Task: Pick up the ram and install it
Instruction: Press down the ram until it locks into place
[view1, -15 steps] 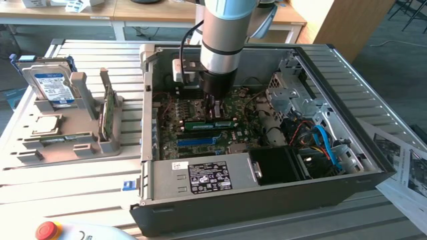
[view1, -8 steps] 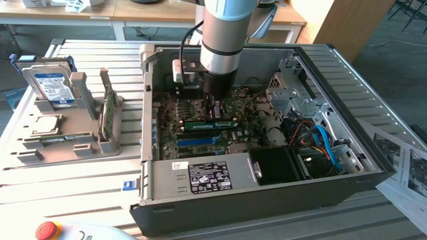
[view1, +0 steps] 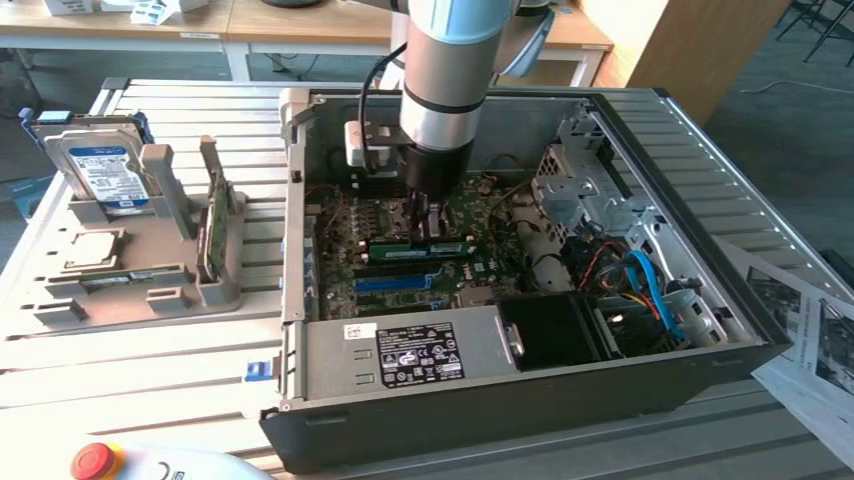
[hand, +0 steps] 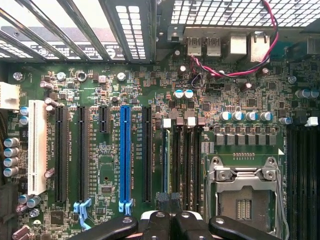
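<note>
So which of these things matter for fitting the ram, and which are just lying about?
In the job: gripper, ram, memory slots, open computer case.
Lying about: hard drive, broad green card, red button, papers.

Pincer (hand: 171, 220) tips in full view near bottom edge

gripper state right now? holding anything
gripper: shut, down inside the computer case over the motherboard; whether it grips the ram cannot be told.

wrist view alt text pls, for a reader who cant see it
A shut pincer hangs over a green motherboard, above its memory slots. A blue slot and a white slot lie to one side, an empty CPU socket to the other.
</note>
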